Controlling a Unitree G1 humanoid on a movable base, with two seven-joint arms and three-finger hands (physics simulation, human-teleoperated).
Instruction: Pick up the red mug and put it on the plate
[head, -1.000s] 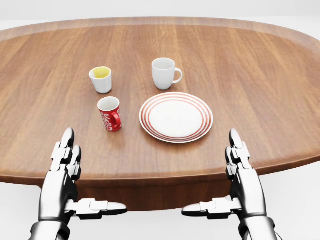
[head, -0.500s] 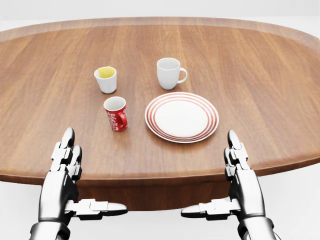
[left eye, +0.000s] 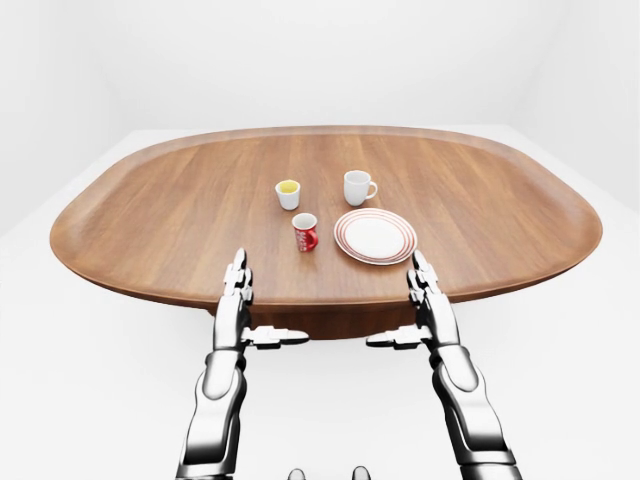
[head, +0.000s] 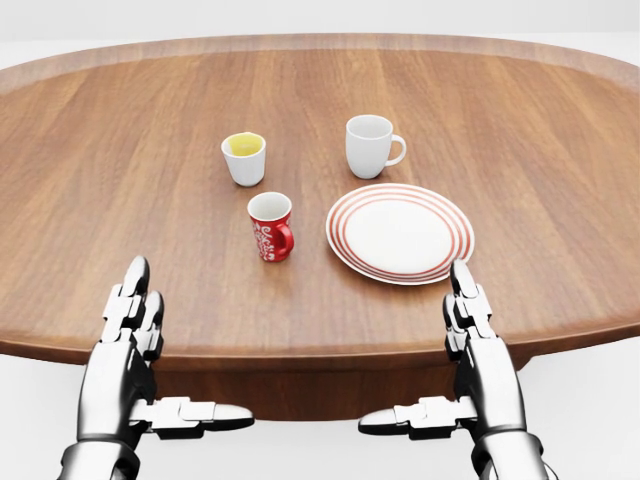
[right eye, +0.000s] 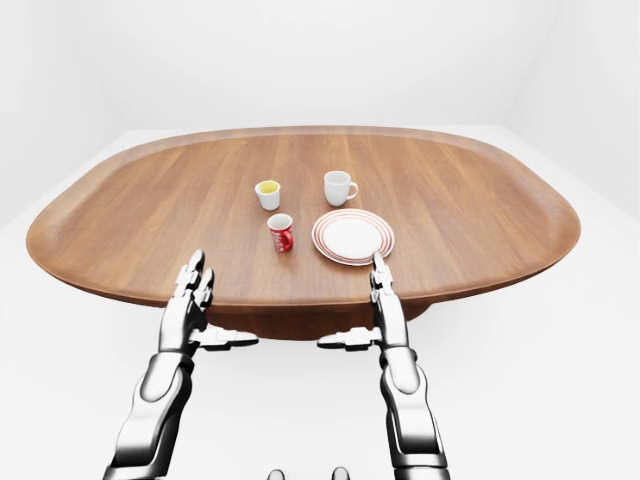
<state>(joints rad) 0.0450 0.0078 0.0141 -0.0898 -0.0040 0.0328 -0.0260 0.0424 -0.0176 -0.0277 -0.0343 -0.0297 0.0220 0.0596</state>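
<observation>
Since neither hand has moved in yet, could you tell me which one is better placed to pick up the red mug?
Probably the left hand: the red mug with white lettering stands nearer its side, while the red-striped white plate lies ahead of the right hand.

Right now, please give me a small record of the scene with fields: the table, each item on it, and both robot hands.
table: oval, wood
red mug: upright, left of the plate in head view, apart from it
plate: white with red rings, bare
white mug: upright, above the plate in head view
yellow cup: upright, above the red mug
left robot hand: open, holds nothing, at the table's near edge
right robot hand: open, holds nothing
</observation>
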